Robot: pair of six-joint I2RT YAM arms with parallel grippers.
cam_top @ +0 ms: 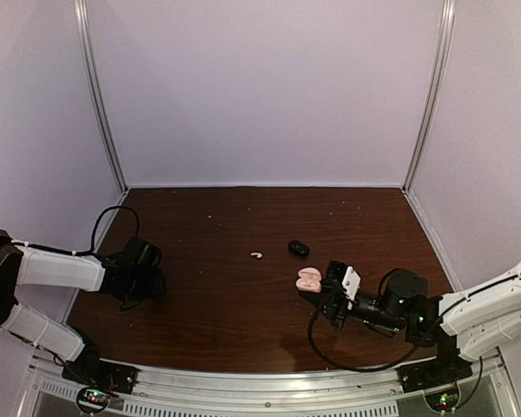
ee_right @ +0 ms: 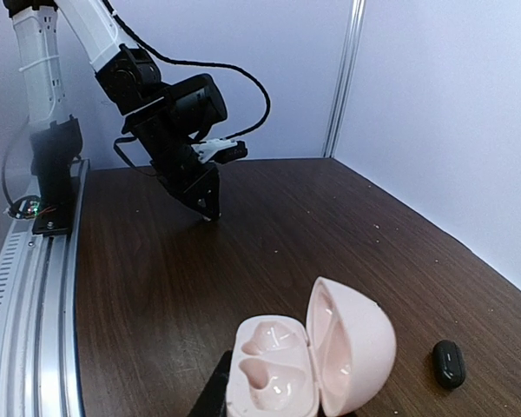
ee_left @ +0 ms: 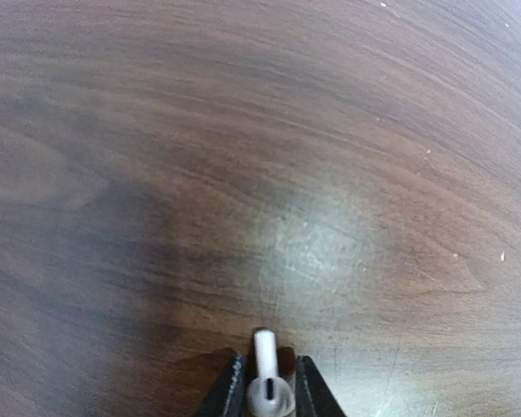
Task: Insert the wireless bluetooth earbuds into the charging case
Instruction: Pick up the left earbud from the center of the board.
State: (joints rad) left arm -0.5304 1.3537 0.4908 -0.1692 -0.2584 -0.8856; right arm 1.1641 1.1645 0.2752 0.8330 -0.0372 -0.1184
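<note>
Earbud (ee_left: 266, 380) — tiny, white, glossy, stemmed

Your table (cam_top: 217, 304) is dark brown wood with a few tiny pale specks (ee_left: 504, 255). Near the middle lies one white earbud (cam_top: 257, 254), all alone. A little to its right lies a black oval thing (cam_top: 299, 248), apart from it. The open pink case (cam_top: 310, 279) is close by, on the near side of it. Your right gripper holds the case above the wood. A black cable (cam_top: 312, 334) loops over the wood at the near right. Far left, the other earbud (ee_left: 265, 382) points its stem down at the wood.
</note>
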